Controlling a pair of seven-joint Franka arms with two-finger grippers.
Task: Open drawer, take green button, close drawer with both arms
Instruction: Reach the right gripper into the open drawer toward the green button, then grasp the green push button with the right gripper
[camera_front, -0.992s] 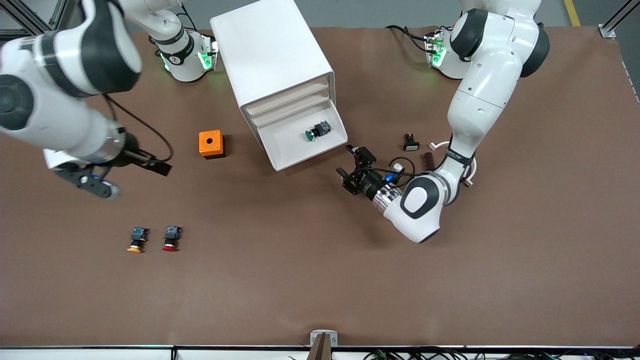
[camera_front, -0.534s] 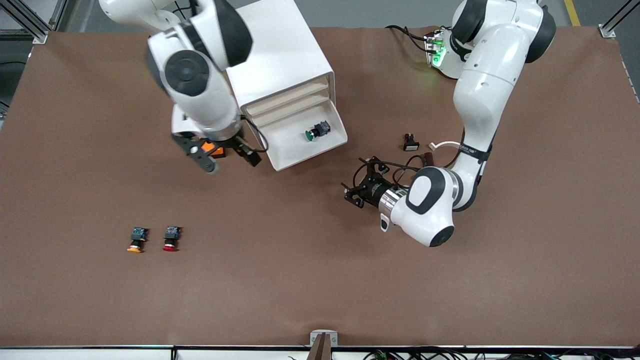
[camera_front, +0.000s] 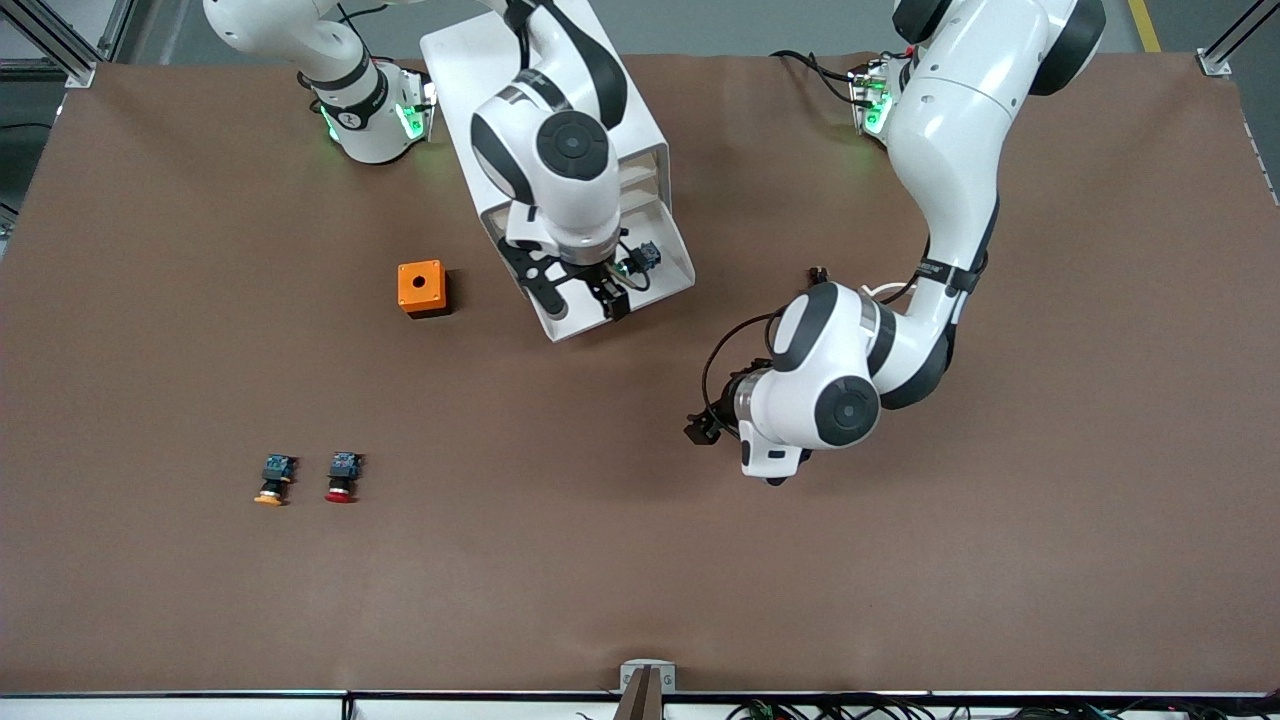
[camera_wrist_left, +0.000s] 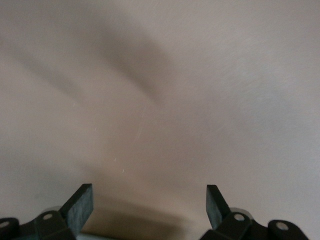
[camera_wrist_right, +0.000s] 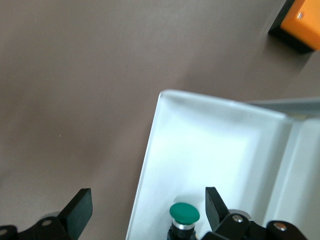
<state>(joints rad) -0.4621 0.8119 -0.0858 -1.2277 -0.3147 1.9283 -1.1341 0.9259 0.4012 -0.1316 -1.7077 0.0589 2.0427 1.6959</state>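
My right claw (camera_front: 582, 291) now hangs over the pulled-out drawer (camera_front: 668, 283), its fingers spread wide with nothing between them. Half a second ago it was over the worktop (camera_front: 640, 560) beside the orange box (camera_front: 422, 288), and a second ago well out toward my right arm's end of the worktop, so it has swung in across to the white cabinet (camera_front: 520, 70). In my right wrist view the green cap of the button (camera_wrist_right: 184, 213) sits just between my finger pads (camera_wrist_right: 79, 210), below them, inside the drawer (camera_wrist_right: 200, 145). The button (camera_front: 640, 258) has not moved: it lies in the open drawer as before, partly hidden by my wrist.

My left claw (camera_front: 705, 428) has drawn away from the drawer front and now hovers over bare worktop, nearer the front camera than the drawer. My left wrist view shows its fingers (camera_wrist_left: 80, 207) held wide apart, empty, over plain brown worktop.

The yellow-capped button (camera_front: 272, 480) and red-capped button (camera_front: 342, 477) sit unchanged, side by side.
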